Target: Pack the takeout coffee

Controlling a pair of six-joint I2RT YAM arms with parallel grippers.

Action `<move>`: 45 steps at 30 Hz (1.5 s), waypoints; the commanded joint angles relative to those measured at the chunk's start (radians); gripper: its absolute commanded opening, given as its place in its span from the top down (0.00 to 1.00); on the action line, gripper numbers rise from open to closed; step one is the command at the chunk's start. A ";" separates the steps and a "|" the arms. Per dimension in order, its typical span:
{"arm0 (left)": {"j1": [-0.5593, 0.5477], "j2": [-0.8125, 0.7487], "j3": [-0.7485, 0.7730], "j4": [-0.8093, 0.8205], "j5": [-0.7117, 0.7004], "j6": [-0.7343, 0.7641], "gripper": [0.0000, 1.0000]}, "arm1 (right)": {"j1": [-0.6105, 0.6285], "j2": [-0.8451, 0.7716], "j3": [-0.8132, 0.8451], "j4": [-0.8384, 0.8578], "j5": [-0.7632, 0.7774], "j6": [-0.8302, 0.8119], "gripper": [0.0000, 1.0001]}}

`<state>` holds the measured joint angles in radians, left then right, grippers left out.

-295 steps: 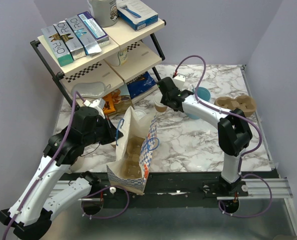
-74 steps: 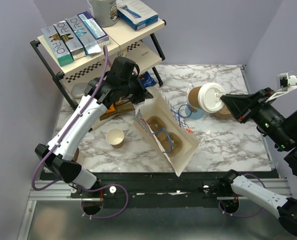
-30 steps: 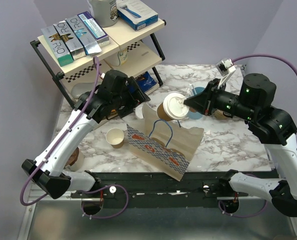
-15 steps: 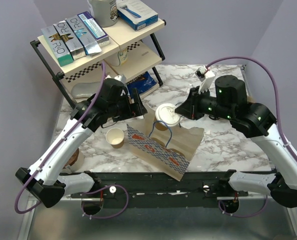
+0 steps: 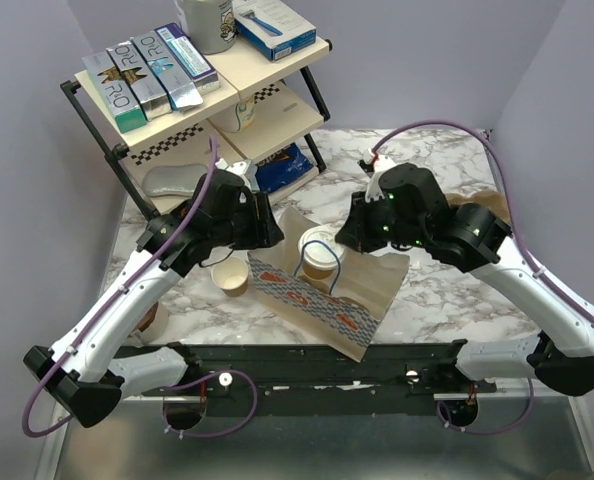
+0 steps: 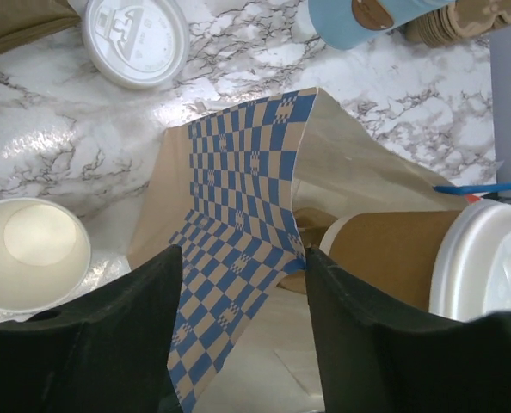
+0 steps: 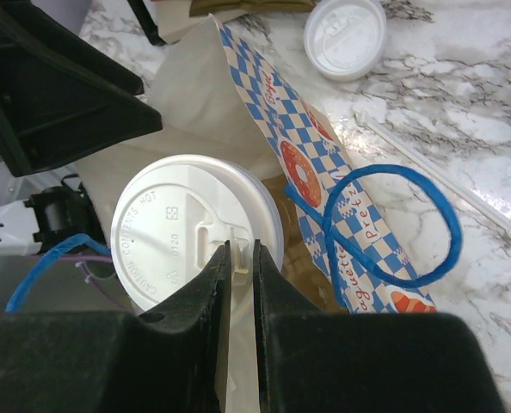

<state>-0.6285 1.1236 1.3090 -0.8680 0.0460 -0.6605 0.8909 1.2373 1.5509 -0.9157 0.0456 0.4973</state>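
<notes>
A white marble-patterned table (image 5: 447, 290) is seen, edged at the front by a black rail and enclosed by pale lilac walls (image 5: 37, 200). Nearest the rail, a paper bag (image 5: 307, 300) with blue checks and blue handles is seen with its mouth open. The takeout coffee (image 5: 315, 248) is held in that mouth, its tan body down inside and its white lid uppermost. The lid is clamped between the nearly closed fingers of the right gripper (image 7: 241, 245). The left gripper (image 6: 243, 254) is spread apart, and the bag's checked side wall is passed between its fingers. Just left of the bag an empty lidless cup (image 5: 233, 276) is set. Farther back a loose lid (image 6: 133, 39), a blue cup (image 6: 367, 13) and stacked cardboard trays (image 6: 462, 24) are found. At the far left a rack (image 5: 177, 140) is loaded with boxes (image 5: 147, 70).
</notes>
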 commanded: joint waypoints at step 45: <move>-0.042 -0.160 -0.246 0.210 -0.011 -0.099 0.84 | 0.154 0.221 -0.293 0.379 0.223 0.080 0.99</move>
<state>-0.6636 0.9802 1.0828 -0.6788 0.0444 -0.7471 1.0348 1.4311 1.2854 -0.5915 0.2680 0.5903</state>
